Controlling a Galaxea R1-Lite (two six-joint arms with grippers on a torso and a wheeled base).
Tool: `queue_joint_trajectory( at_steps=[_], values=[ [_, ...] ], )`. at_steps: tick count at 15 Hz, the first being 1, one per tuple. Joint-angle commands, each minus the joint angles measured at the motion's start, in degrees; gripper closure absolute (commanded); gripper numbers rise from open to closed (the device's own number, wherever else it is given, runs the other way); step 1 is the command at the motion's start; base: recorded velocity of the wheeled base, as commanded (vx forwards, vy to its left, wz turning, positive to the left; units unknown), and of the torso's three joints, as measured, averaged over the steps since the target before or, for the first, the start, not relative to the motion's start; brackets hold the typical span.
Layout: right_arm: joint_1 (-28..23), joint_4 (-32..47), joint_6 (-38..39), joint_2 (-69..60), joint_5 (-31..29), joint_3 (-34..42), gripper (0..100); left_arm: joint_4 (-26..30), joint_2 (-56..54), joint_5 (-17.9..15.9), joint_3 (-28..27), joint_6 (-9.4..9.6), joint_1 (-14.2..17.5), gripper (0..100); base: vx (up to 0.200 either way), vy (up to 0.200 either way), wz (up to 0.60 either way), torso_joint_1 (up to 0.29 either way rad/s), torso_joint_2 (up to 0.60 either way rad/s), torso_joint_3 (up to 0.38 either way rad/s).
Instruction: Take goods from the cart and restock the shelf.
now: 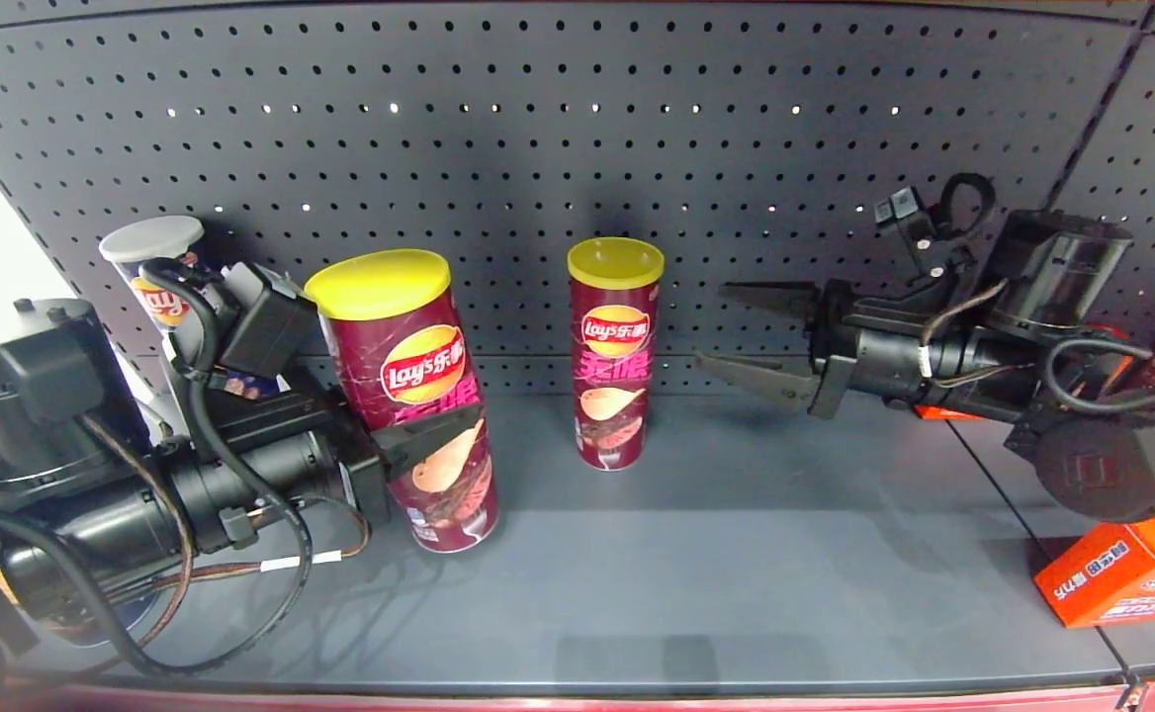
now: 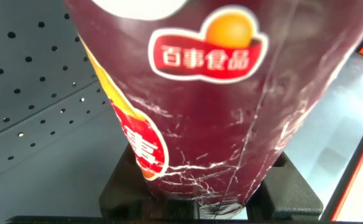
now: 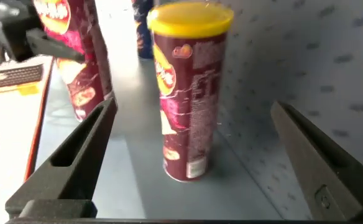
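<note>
The left claw (image 1: 439, 430) was clamped on a yellow-lidded chip can (image 1: 409, 341), holding it tilted over the shelf (image 1: 736, 564). A second can (image 1: 613, 356) stood upright between that claw and the right claw (image 1: 751, 336), whose fingers were spread apart, empty and pointing toward it. A white-lidded can (image 1: 152, 259) stood behind the left claw against the pegboard (image 1: 577, 119). An orange box (image 1: 1121, 572) lay behind the right claw.

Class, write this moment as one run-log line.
left end effector: shut on tilted can | right end effector: open, right of upright can | upright can: on shelf
</note>
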Motion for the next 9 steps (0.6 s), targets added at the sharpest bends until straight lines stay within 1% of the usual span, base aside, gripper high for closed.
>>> queue_joint_trajectory(
  at_steps=[1, 4, 9],
  values=[
    [1.2, -0.1, -0.1, 4.2, 0.1, -2.8, 0, 0.0, 0.3, 0.0, -0.2, -0.03, 0.0, 100, 0.0, 0.0, 0.0, 0.0, 0.0, 0.0],
    [2.9, -0.2, -0.1, 7.8, 0.2, -5.6, 0, -0.1, 0.8, 0.1, -0.4, -0.03, 0.0, 100, 0.0, 0.0, 0.0, 0.0, 0.0, 0.0],
    [3.8, -0.1, -0.1, 11.2, 0.2, -7.0, 0, -0.1, 0.8, 0.1, -0.3, -0.12, 0.0, 100, 0.0, 0.0, 0.0, 0.0, 0.0, 0.0]
  ],
)
